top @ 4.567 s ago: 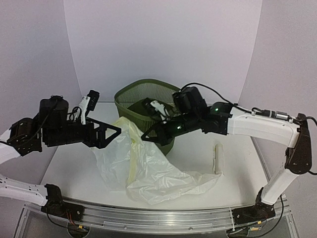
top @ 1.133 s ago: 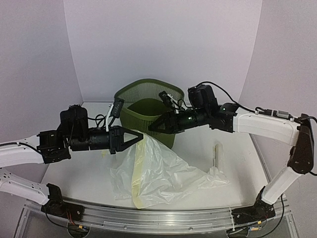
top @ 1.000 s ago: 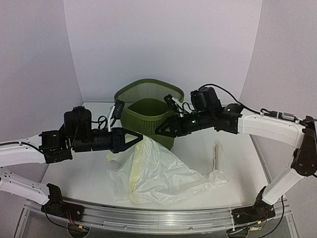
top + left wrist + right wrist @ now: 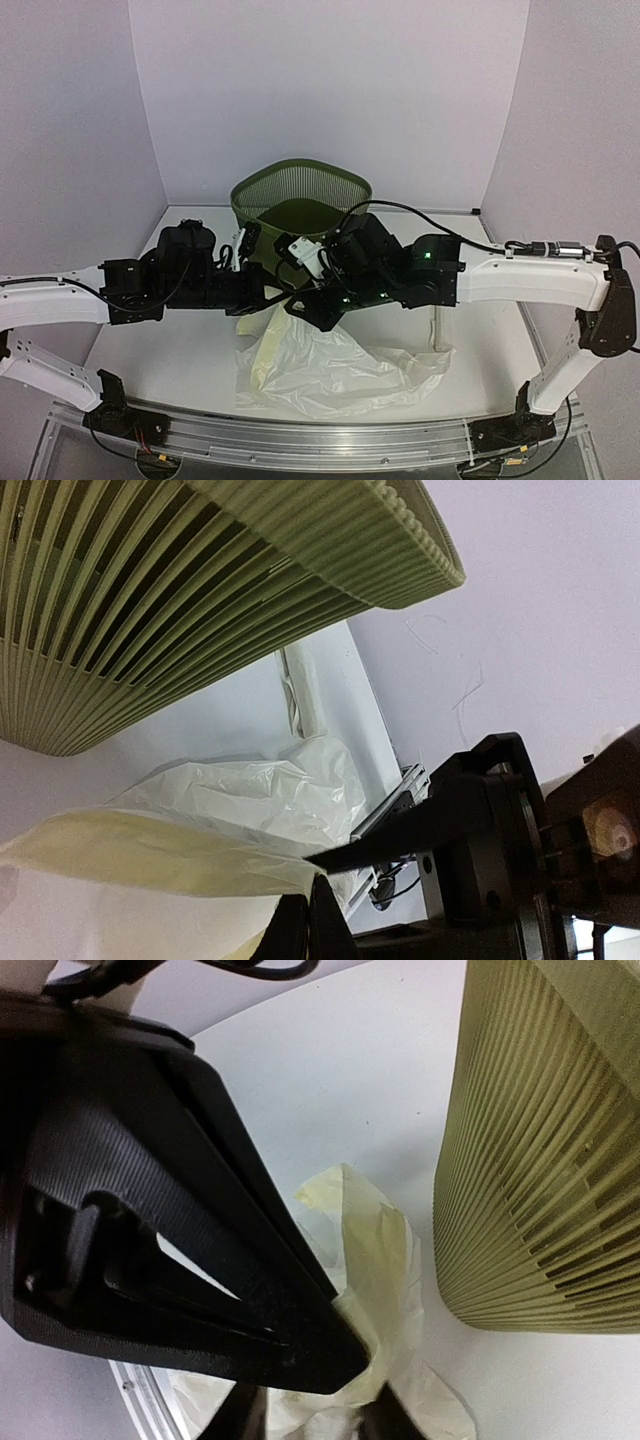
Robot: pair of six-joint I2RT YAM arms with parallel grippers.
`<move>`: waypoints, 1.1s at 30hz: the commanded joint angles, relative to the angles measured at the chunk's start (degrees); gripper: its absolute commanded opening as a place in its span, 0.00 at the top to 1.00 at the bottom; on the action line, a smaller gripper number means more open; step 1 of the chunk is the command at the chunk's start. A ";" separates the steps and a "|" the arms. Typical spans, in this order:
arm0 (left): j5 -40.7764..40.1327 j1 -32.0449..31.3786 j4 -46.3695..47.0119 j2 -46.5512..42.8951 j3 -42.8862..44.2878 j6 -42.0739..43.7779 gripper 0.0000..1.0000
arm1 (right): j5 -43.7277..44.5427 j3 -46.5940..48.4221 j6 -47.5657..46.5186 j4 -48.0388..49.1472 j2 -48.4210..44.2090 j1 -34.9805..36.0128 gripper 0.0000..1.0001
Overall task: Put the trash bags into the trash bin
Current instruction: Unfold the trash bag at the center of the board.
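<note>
The olive-green slatted trash bin (image 4: 300, 197) stands at the back middle, and its wall fills the top of the left wrist view (image 4: 190, 590) and the right side of the right wrist view (image 4: 545, 1150). The pale yellowish trash bag (image 4: 335, 365) lies crumpled on the table in front of it. My left gripper (image 4: 281, 297) is shut on a raised fold of the bag (image 4: 150, 855), just in front of the bin. My right gripper (image 4: 306, 304) meets it tip to tip, jaws a little apart, astride the bunched film (image 4: 385, 1290) beside the left gripper's black fingers (image 4: 200, 1260).
A thin white roll (image 4: 437, 318) lies on the table right of the bag, also seen past the bin (image 4: 303, 688). The metal rail (image 4: 300, 440) runs along the near edge. Purple walls enclose the back and sides.
Both grippers have come down and together in front of the bin. The right jaws have opened around the fold that the left gripper holds. The bag has sagged lower onto the table.
</note>
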 commanded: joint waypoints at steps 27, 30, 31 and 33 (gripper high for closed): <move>-9.16 0.55 -15.30 -0.38 2.85 -0.46 1.00 | -2.88 -6.10 3.98 0.53 -7.54 -1.94 1.00; -6.19 0.57 -11.85 -0.21 2.08 1.26 1.00 | -2.56 -6.53 3.80 0.31 -7.13 -1.93 0.99; -4.96 0.57 -10.51 -0.37 1.78 1.79 1.00 | -3.34 -6.44 3.78 0.29 -6.77 -1.94 1.00; -3.77 0.57 -9.26 -0.49 1.53 2.26 1.00 | -4.76 -5.79 3.63 0.01 -5.66 -1.97 1.00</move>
